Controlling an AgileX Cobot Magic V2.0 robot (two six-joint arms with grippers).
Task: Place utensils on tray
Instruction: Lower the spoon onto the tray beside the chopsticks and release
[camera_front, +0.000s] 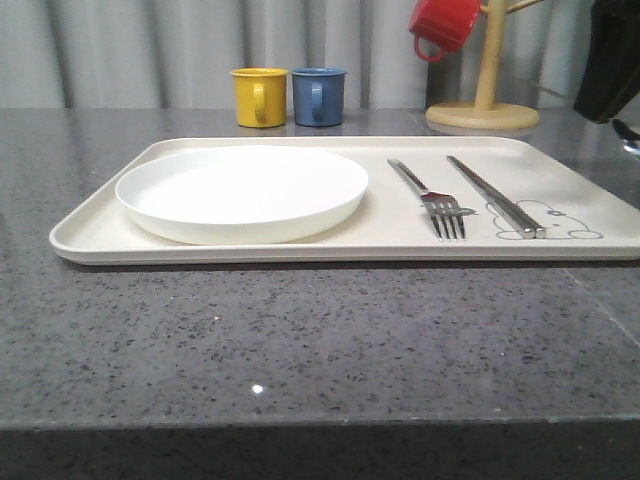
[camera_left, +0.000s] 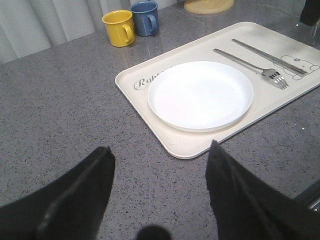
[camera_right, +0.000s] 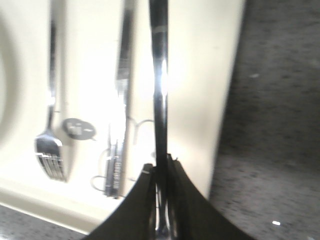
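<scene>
I see my right fingers pinched on a slim metal utensil, held above the tray's right edge. My left fingers are spread wide over bare bench. The fork and chopsticks lie side by side on the tray, right of the white plate.

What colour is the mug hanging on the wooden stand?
Red mug, clearest in the front view.
</scene>
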